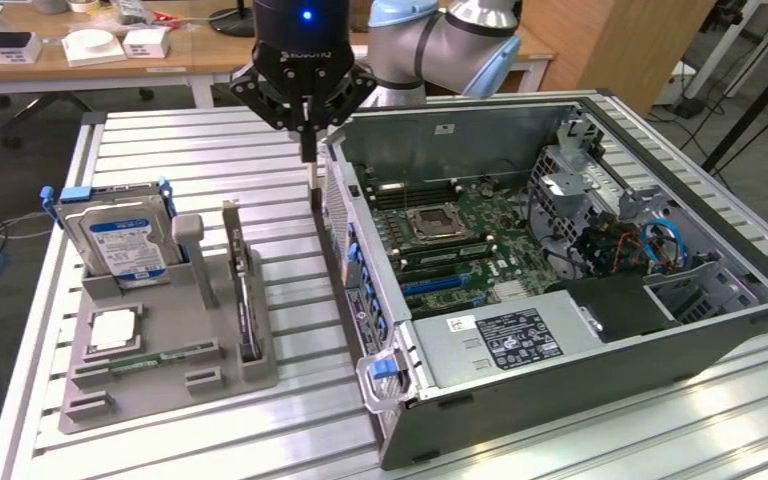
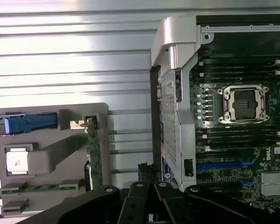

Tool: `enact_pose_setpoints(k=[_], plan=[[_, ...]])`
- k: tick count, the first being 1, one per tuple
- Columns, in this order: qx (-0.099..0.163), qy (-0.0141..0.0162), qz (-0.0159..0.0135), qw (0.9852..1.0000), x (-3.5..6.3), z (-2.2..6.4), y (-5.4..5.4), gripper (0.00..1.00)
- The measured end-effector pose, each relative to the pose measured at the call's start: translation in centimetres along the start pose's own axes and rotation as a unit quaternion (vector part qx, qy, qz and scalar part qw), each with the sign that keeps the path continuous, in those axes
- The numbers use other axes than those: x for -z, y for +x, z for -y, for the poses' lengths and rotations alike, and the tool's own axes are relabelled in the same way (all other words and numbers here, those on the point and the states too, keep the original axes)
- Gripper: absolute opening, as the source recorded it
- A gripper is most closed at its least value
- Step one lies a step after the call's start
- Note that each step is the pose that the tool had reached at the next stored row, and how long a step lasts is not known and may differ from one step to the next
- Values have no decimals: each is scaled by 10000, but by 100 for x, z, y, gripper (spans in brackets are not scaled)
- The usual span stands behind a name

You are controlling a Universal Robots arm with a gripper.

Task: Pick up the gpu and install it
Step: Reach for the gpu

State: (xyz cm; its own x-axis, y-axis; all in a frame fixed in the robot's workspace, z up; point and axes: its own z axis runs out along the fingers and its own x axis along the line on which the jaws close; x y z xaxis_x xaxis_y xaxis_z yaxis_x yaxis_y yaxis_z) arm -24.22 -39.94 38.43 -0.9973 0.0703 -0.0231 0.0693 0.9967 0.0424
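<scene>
Ribbed metal table [image 1: 291,430] underneath everything, wooden desks behind. Open computer case [image 1: 624,350] lying on its side just beside the gripper [image 1: 308,152], its side wall nearly under the fingertips, motherboard [image 1: 451,240] exposed inside with a processor socket and blue slots. Pale blue-jointed arm [image 1: 438,40] rising behind the case. Grey holder tray [image 1: 224,375] on the table on the gripper's other side, away from the case. Gripper itself hanging tip-down over the bare strip of table between tray and case, closer to the case wall; fingers pressed together, nothing between them. Hard drive [image 1: 124,240] with blue label and blue rails upright at the side of the tray farthest from the gripper. Gpu [image 1: 241,300] standing on its long edge in the tray slot nearest the gripper, dark green board, pale metal bracket at one end, well below the fingertips and untouched. Small green memory stick [image 1: 157,358] on its long edge in the tray's slotted holders, beyond the gpu from the gripper.
</scene>
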Motion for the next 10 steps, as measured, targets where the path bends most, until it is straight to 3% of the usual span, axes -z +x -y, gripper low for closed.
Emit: enact_pose_setpoints(k=[10], plan=[[0, 0, 0, 10000, -8, 8, 106, 11]])
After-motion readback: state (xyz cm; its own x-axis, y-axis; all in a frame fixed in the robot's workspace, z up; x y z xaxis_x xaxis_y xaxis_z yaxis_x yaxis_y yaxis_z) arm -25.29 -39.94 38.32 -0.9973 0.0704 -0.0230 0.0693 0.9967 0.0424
